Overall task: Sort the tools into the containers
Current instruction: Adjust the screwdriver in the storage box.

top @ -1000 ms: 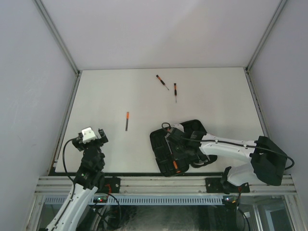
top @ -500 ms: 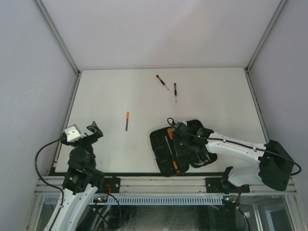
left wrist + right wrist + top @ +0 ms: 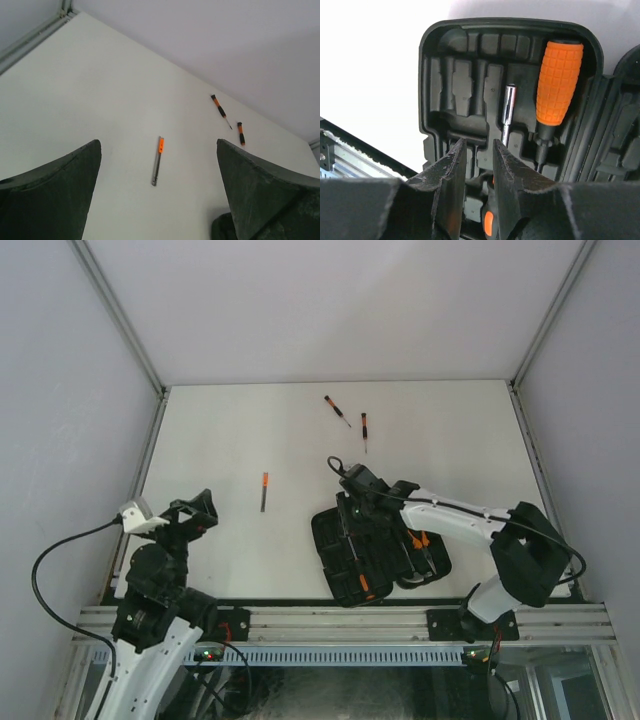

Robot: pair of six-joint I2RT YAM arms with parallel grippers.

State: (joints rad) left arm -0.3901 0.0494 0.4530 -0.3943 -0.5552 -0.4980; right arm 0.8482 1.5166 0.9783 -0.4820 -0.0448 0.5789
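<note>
**Item: small utility knife (image 3: 264, 491).** It lies loose on the worktop (image 3: 220, 440), left of centre and well apart from every other tool.
- Long axis: runs from near edge to far edge, barely tilted.
- Heading: orange end toward the far edge, grey body toward the near edge.

**Relation to the left pincer (image 3: 195, 512).**
- The tool lies ahead of it and a little to its right, toward the far edge.
- In the left wrist view the tool sits straight ahead, framed by the two fingers.
- State: wide and empty, held above the worktop toward the near left corner.
- Judgement: this arm is slightly the nearer one and already faces the tool. Its fingers stand to either side of the body's line, so closing across the body should need little turning.

**Relation to the right pincer (image 3: 479, 155).**
- It hangs over the open tool case (image 3: 335, 540).
- State: narrow, a slim gap with nothing seen between the fingers.

**Tool case.** Near edge, right of centre, both halves laid open. Its slots hold a fat orange-handled screwdriver (image 3: 559, 82) and a bright metal shaft (image 3: 508, 112), side by side and roughly parallel.

**Also loose, near the middle of the far edge.**
- Slanted screwdriver (image 3: 337, 410): handle far-left, tip near-right.
- Straight screwdriver (image 3: 365, 431): just to the right of the slanted one, handle toward the far edge, tip toward the near edge.
- Judgement: the right arm is nearer to both.
</note>
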